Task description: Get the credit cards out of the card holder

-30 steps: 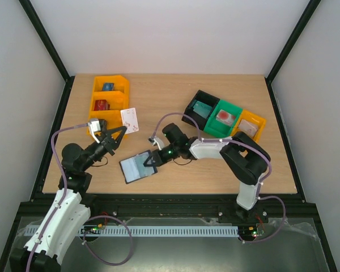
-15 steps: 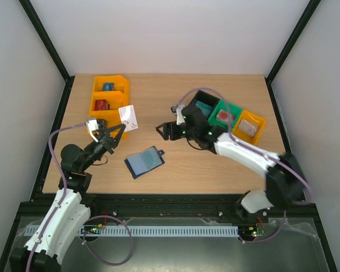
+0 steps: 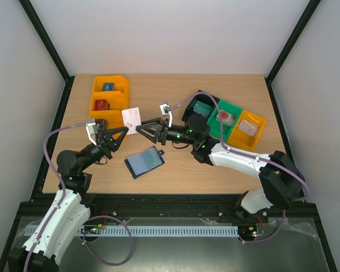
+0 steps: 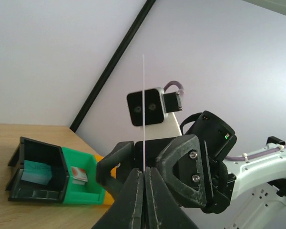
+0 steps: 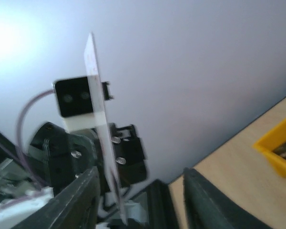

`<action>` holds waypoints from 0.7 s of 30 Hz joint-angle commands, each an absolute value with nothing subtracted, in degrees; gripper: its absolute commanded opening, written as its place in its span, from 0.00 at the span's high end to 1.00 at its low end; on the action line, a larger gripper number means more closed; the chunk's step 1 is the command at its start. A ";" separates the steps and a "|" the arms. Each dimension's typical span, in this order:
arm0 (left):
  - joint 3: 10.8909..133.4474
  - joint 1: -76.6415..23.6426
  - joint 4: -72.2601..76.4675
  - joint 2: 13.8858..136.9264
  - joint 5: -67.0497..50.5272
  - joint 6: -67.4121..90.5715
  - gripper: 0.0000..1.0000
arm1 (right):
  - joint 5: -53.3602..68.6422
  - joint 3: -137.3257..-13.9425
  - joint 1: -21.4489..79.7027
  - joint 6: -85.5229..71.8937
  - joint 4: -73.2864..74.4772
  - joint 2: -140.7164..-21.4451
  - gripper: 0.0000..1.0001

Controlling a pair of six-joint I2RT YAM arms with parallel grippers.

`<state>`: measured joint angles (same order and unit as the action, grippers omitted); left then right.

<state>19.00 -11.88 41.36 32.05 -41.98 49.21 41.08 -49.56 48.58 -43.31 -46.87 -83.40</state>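
My left gripper [image 3: 123,131] is raised over the left of the table, shut on the lower edge of a thin white credit card [image 3: 131,120]. The card [image 4: 143,109] stands upright, edge-on in the left wrist view, and the pinching fingertips [image 4: 139,179] meet below it. My right gripper [image 3: 143,129] faces it, open, with one finger [image 4: 115,162] on each side of the card and not touching. In the right wrist view the card [image 5: 98,124] stands between the spread fingers [image 5: 81,200], nearer the left one. The dark navy card holder [image 3: 144,162] lies open on the table below, a blue-grey panel facing up.
An orange bin [image 3: 96,93] with small blue and red items stands at the back left. A black bin [image 3: 191,105], a green bin [image 3: 233,107] and a yellow bin [image 3: 259,122] sit in a row at the right. Black frame posts run along the table edges.
My right gripper let go of the card holder, rose, opened, and swung left until its fingers straddle the card in my left gripper. The holder shifted slightly right. The left arm barely moved.
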 commanded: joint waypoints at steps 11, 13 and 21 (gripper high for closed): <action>21.08 -13.27 40.17 31.80 -46.17 42.90 0.94 | 50.94 -57.97 49.36 -36.65 -38.18 -81.19 0.98; 22.60 -13.20 33.42 30.67 -48.04 34.02 0.44 | 52.94 -59.92 47.59 -29.99 -26.40 -78.92 0.98; 26.32 -13.09 1.39 17.89 -34.99 -46.51 0.16 | 49.81 -71.72 45.17 -9.79 27.20 -77.36 0.98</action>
